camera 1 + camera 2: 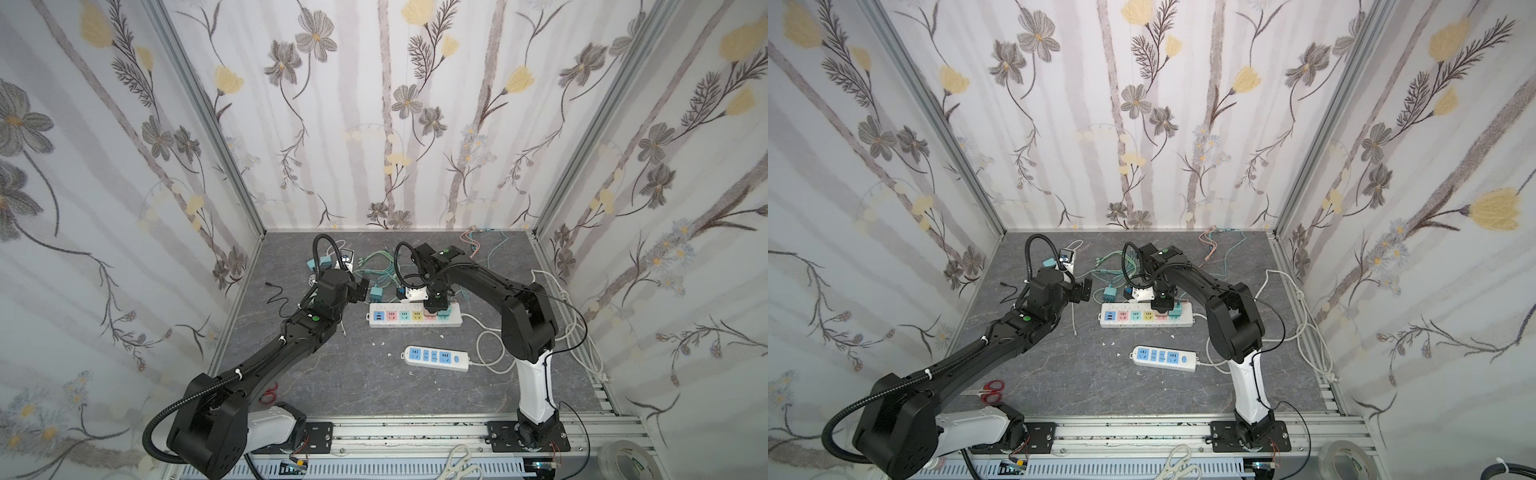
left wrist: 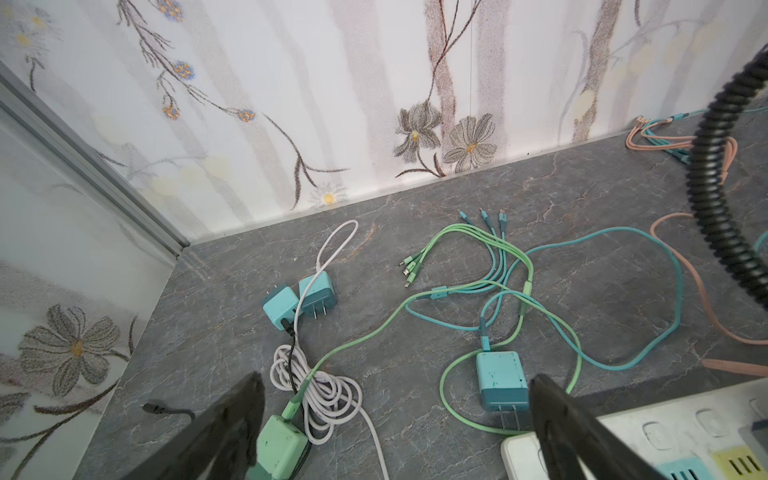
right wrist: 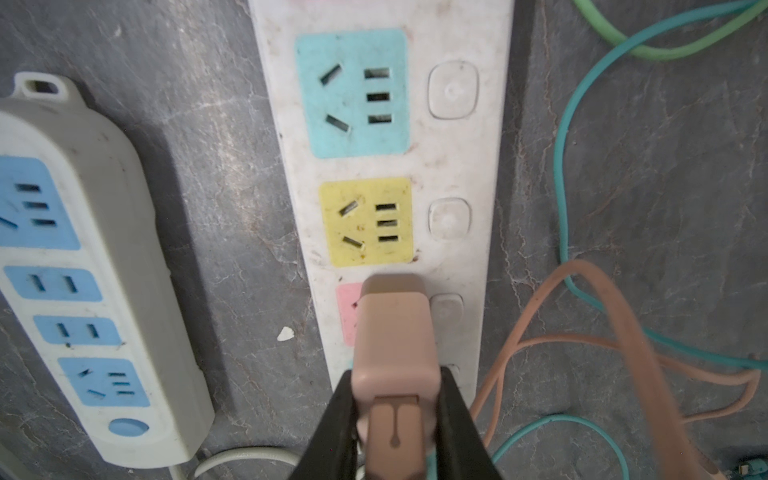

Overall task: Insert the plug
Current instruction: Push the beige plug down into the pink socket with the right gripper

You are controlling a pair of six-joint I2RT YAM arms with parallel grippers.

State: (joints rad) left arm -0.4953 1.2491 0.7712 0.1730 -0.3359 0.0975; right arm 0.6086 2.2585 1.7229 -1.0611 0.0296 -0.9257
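Right gripper (image 3: 397, 380) pinches plug (image 3: 395, 328) by its sides so prongs go square into pink socket (image 3: 347, 311) of strip (image 3: 457, 174), near table (image 1: 332, 374) centre; seating depth hidden. Left gripper (image 2: 395, 386) spread wide, empty, near the strip's end, likely on standby.

The left arm (image 1: 266, 357) stretches from the lower left of both top views toward the centre, and the left gripper (image 1: 360, 289) has its jaws spread wide. The right arm (image 1: 528, 324) folds in from the lower right with its wrist apparently pointing straight down, and the right gripper (image 3: 395, 395) pinches the plug (image 3: 394, 328).
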